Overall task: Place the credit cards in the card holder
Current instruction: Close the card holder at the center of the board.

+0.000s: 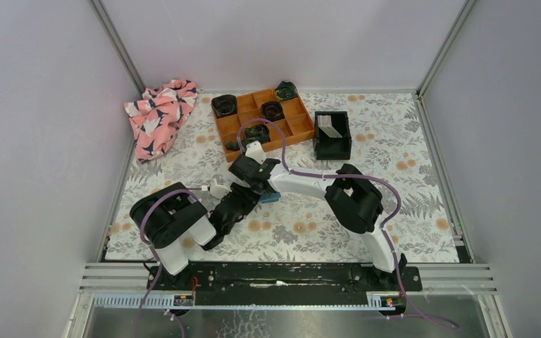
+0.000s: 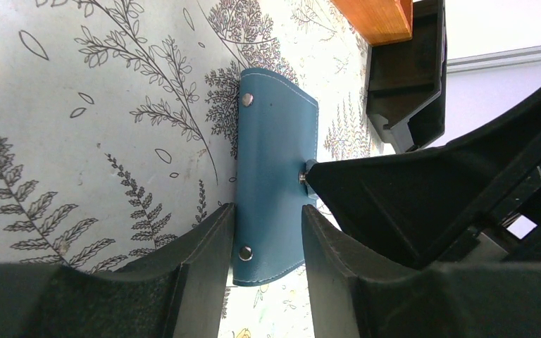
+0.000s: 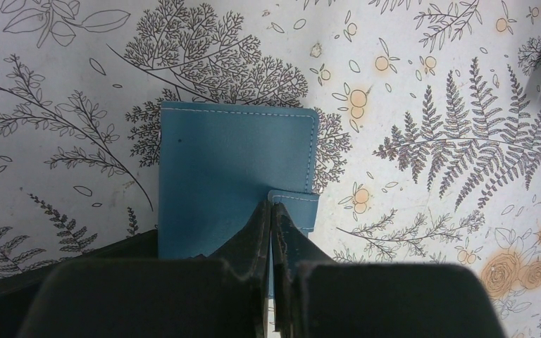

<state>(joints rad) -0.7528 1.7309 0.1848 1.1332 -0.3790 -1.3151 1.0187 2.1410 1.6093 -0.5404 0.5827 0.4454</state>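
Note:
The teal-blue card holder [image 2: 275, 141] lies shut on the patterned mat, its snap studs showing. My left gripper [image 2: 268, 232] straddles its left edge, one finger low by the mat and the other above the cover. The right gripper [image 3: 271, 208] is shut on the holder's [image 3: 232, 169] small clasp tab at the right edge, a thin blue strip pinched between its fingertips. From above, both grippers meet over the holder [image 1: 270, 198] at mid-table. The pale credit cards [image 1: 331, 125] stand inside the black square bin [image 1: 332, 144] at the back right.
An orange compartment tray [image 1: 297, 127] with several dark rolled items sits behind the grippers. A pink patterned cloth [image 1: 158, 116] lies at the back left. Grey walls close the mat in on three sides. The black bin [image 2: 408, 84] shows just beyond the holder in the left wrist view.

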